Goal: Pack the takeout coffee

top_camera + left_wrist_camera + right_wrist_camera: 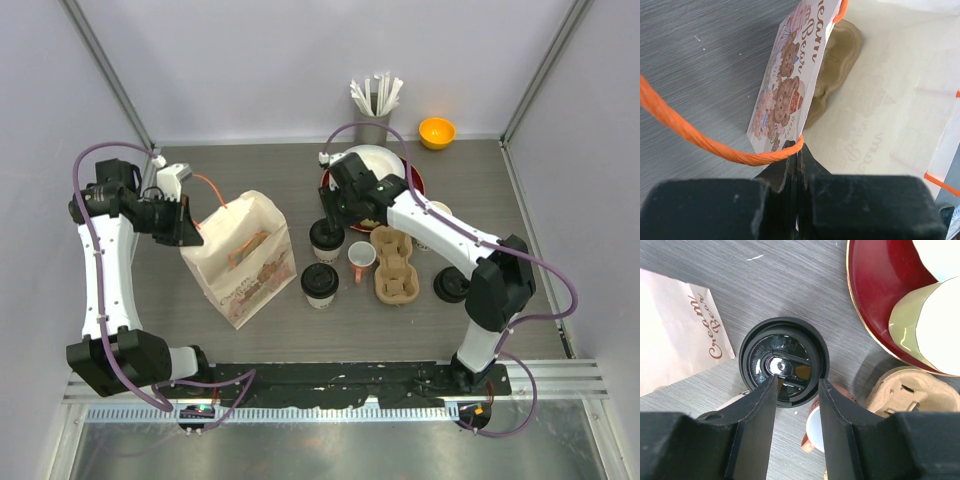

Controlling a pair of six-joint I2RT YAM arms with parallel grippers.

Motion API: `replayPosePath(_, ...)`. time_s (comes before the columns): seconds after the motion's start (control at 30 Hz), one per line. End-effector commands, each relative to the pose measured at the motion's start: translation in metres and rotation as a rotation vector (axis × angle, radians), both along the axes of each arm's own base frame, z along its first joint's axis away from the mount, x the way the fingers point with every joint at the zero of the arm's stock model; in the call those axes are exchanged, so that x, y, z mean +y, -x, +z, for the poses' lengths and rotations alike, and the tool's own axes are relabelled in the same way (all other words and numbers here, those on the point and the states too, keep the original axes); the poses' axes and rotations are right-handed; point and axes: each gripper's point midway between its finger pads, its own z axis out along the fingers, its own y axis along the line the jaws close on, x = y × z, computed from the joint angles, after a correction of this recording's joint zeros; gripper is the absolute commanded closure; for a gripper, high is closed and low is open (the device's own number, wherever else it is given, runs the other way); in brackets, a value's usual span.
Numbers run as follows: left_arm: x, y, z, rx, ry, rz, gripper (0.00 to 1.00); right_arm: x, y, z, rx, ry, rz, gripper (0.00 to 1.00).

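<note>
**A:** So, where are the coffees?

**B:** Both cups stand upright on the surface, lids on, just right of the bag (245,260). The far cup (784,360) sits directly under the right fingers (329,222), which hang apart above its black lid and do not visibly touch it. The second cup (319,283) stands just in front, with nothing on it.

**A:** And the other arm?

**B:** The left fingers (799,167) are pressed together on the bag's rim, beside an orange handle (700,137), and hold the mouth open. A tan carrier (840,50) shows inside.

**A:** What could go wrong?

**B:** First, in the wrist view the gap between the right fingers looks narrower than the lid. They are nearer the camera, so I cannot be sure. If the gap really is too narrow, the tips will land on the lid and may dent it or tip the cup.

**A:** Anything else?

**B:** The mug (361,258) stands just beside that cup, and a finger coming down on that side could knock it. Squeezing the paper wall too hard could pop the lid off. The left hold is only a thin pinch, and if it slips the bag mouth sags shut.
</note>
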Motion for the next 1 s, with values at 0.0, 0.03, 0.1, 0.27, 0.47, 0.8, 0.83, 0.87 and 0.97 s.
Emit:
replayPosePath(0.0, -0.001, 0.002, 0.007, -0.027, -0.004, -0.006, 1.00, 0.004, -0.013, 0.011, -0.024, -0.038, -0.037, 0.57)
replayPosePath(0.03, -0.001, 0.002, 0.007, -0.026, -0.003, -0.007, 1.00, 0.005, -0.012, 0.006, -0.010, -0.036, -0.033, 0.57)
replayPosePath(0.1, 0.000, 0.002, 0.006, -0.026, -0.006, -0.006, 1.00, 0.005, -0.011, 0.000, 0.002, -0.029, -0.033, 0.57)
replayPosePath(0.27, -0.001, 0.002, 0.006, -0.027, -0.007, -0.008, 1.00, 0.004, -0.009, -0.014, 0.031, -0.011, -0.031, 0.60)
replayPosePath(0.47, -0.002, 0.002, 0.007, -0.025, -0.003, -0.011, 1.00, 0.007, -0.010, -0.019, 0.043, -0.009, -0.028, 0.65)
replayPosePath(0.8, -0.001, 0.004, 0.008, -0.029, -0.009, -0.017, 1.00, 0.001, -0.013, -0.024, 0.053, 0.036, -0.026, 0.87)
replayPosePath(0.83, -0.001, 0.003, 0.007, -0.027, -0.009, -0.017, 1.00, 0.002, -0.014, -0.021, 0.047, 0.034, -0.023, 0.94)
replayPosePath(0.87, -0.001, 0.003, 0.008, -0.031, -0.008, -0.016, 1.00, 0.000, -0.015, -0.019, 0.044, 0.044, -0.022, 0.98)
replayPosePath(0.97, -0.002, 0.004, 0.008, -0.029, -0.007, -0.018, 1.00, 0.001, -0.019, 0.000, 0.014, 0.043, -0.014, 0.99)
